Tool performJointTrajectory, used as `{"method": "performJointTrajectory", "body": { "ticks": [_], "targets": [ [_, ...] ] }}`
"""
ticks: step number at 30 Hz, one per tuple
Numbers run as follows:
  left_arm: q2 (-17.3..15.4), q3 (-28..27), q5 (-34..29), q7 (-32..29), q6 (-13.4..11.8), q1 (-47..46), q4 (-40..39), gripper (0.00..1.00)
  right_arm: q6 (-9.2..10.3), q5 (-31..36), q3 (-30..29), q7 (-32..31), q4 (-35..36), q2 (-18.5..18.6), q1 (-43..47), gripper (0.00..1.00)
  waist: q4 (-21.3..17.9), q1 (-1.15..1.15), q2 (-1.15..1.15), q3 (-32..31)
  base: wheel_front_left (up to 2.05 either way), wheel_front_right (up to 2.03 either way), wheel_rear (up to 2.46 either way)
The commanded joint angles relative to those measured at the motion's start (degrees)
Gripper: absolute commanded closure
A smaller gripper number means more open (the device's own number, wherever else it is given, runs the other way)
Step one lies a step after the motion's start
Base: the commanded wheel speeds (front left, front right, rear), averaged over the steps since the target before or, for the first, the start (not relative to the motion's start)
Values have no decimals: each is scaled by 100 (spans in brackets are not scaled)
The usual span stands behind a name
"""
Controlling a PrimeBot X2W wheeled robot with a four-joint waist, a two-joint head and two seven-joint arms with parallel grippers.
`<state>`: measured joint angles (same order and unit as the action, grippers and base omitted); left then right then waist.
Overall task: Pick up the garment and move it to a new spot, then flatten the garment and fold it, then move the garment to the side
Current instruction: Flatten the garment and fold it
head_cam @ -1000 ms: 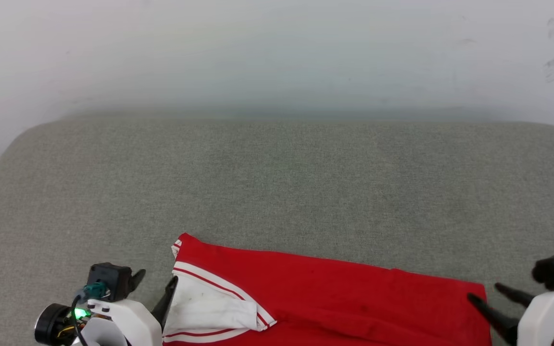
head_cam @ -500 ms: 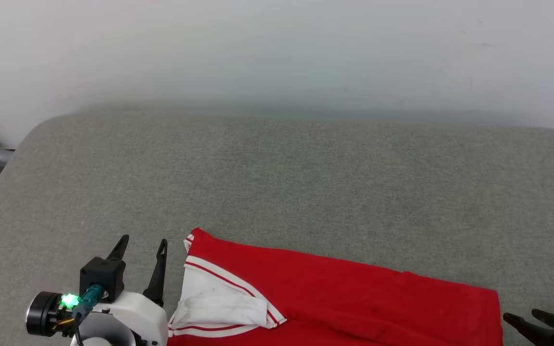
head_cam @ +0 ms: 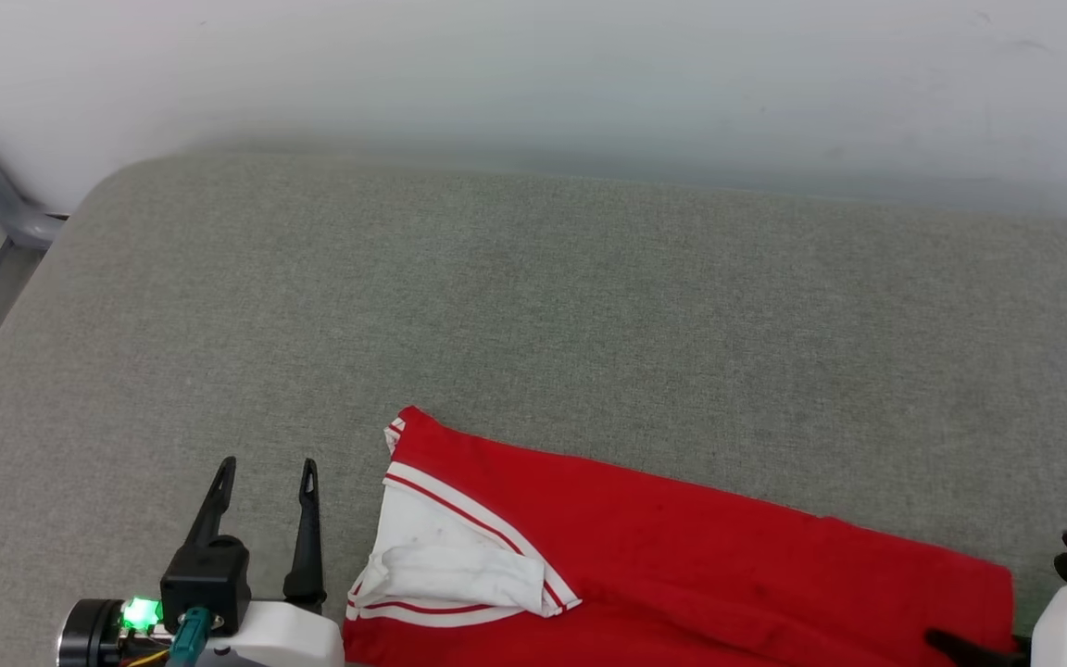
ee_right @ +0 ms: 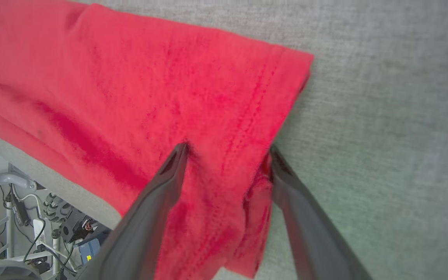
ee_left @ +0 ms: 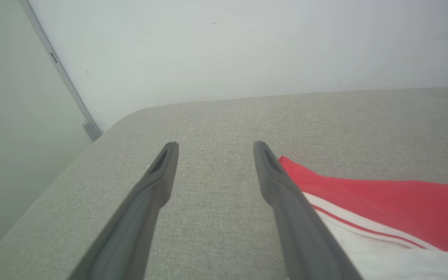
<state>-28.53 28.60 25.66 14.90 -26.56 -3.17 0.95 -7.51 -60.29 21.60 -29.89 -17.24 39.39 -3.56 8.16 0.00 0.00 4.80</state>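
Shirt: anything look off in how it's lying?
Yes. The shirt lies askew on the grey cushion, its white sleeve crumpled and folded over itself at the left end. At the other end the hem corner is bunched, not flat.

A broad pad (head_cam: 589,306) covered in grey-green woven fabric carries everything. Its far left corner is rounded, and its far edge runs straight from left to right. One thing lies on it: the garment (head_cam: 700,565), red, spread fairly flat along the near edge from about the middle to the near right. At the garment's left end a white sleeve (head_cam: 450,579) with red-striped trim lies folded over on itself. Its right end finishes in a stitched hem, slightly rumpled against the pad.
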Motion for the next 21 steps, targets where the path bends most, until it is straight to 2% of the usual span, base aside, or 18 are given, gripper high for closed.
{"method": "performJointTrajectory", "body": {
  "ticks": [1,6,11,12,13,14,15,21],
  "targets": [
    [156,-149,-177,40,109,134,-29,0,4,-85,200,28,-58,-167,-54,0,35,0,0,39,0,0,0],
    [577,-451,-588,40,423,315,21,0,3,-204,591,114,-89,-316,-144,0,81,0,0,61,0,0,0],
    [913,-740,-960,41,709,429,96,0,2,-81,908,304,-218,-242,-240,0,110,0,0,21,0,0,0],
    [968,-796,-1031,41,764,447,110,0,3,-53,949,360,-275,-214,-257,5,107,0,0,3,0,0,0],
    [1021,-862,-1099,41,798,466,102,0,4,-30,971,428,-322,-190,-284,81,100,0,0,-16,0,0,0],
    [1021,-862,-1099,41,798,466,102,0,4,-30,971,428,-322,-190,-284,81,100,0,0,-16,0,0,0],
    [1067,-924,-1158,41,851,505,108,0,4,-19,995,494,-360,-164,-320,100,93,0,0,-36,0,0,0],
    [1285,-1246,-1472,41,1104,726,114,0,8,-109,977,762,-623,158,-439,100,31,0,0,-201,0,0,0]
  ]
}}
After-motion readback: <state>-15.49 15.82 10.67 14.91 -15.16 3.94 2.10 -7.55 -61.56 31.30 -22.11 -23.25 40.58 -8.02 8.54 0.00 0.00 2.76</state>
